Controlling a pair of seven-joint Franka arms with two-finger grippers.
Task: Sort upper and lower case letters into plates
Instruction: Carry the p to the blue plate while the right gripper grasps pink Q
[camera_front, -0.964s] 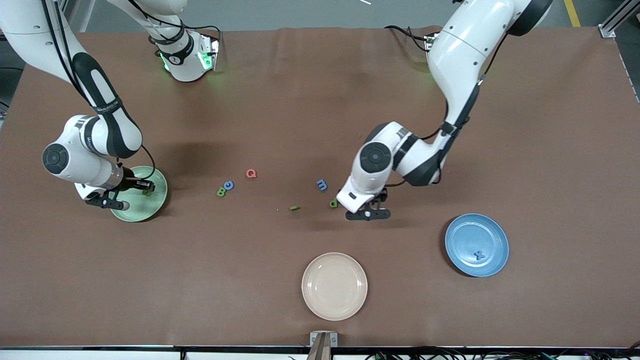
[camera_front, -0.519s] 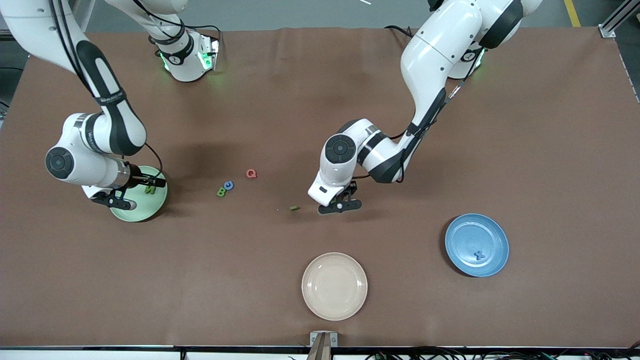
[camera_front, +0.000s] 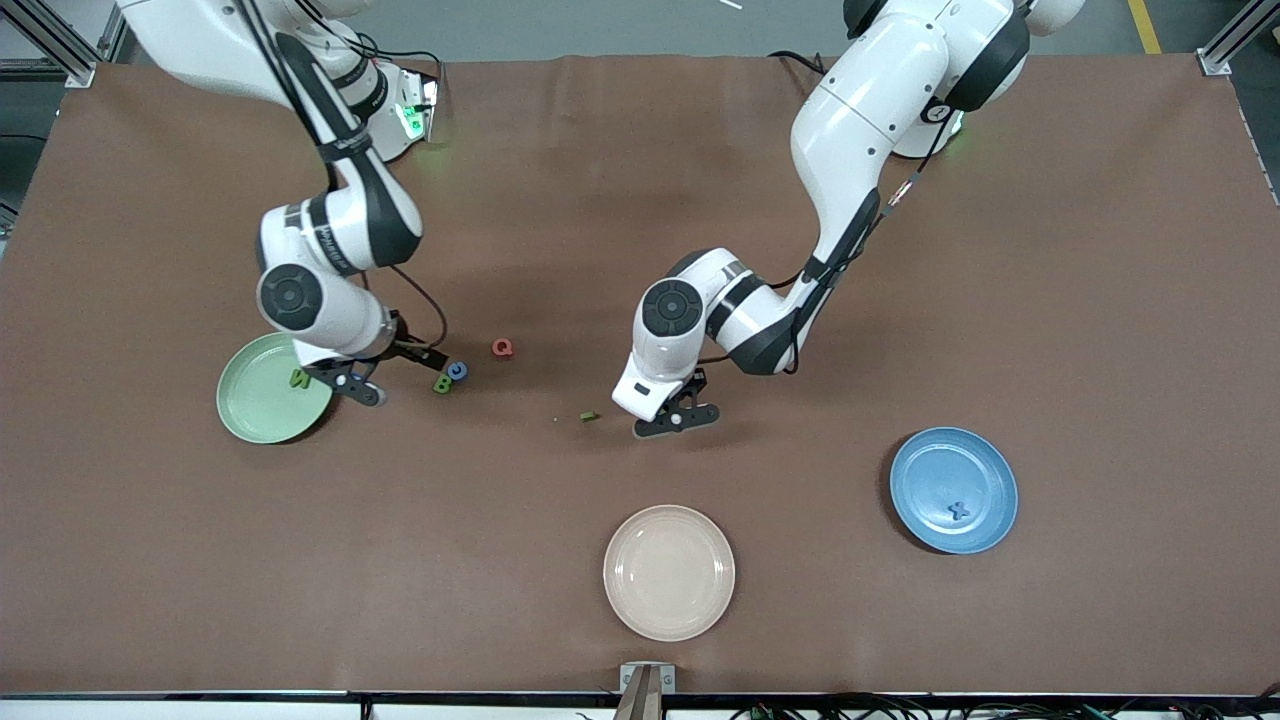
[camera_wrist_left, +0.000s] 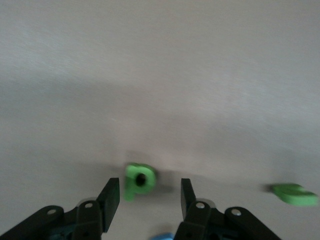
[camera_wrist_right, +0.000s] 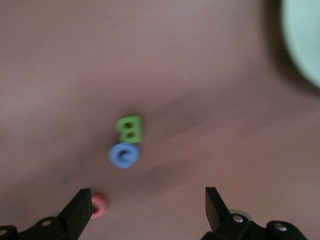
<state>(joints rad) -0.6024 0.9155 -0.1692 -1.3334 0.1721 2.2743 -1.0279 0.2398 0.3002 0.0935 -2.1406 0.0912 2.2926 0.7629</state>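
Nearest you, the beige plate (camera_front: 668, 572) sits bare at the table's six o'clock. At four o'clock the blue plate (camera_front: 930, 470) holds a blue x (camera_front: 959, 511), so lowercase evidently goes there. Near the centre, the left gripper (camera_wrist_left: 149, 189) is low, its fingers spread either side of the green p (camera_wrist_left: 139, 180) without touching it, probably lining up a pinch. At nine o'clock the mint green plate (camera_front: 255, 410) holds a green N (camera_front: 299, 378). Beside it the right gripper (camera_wrist_right: 147, 197) hangs wide open over the green B (camera_wrist_right: 130, 128), likely its next capital.
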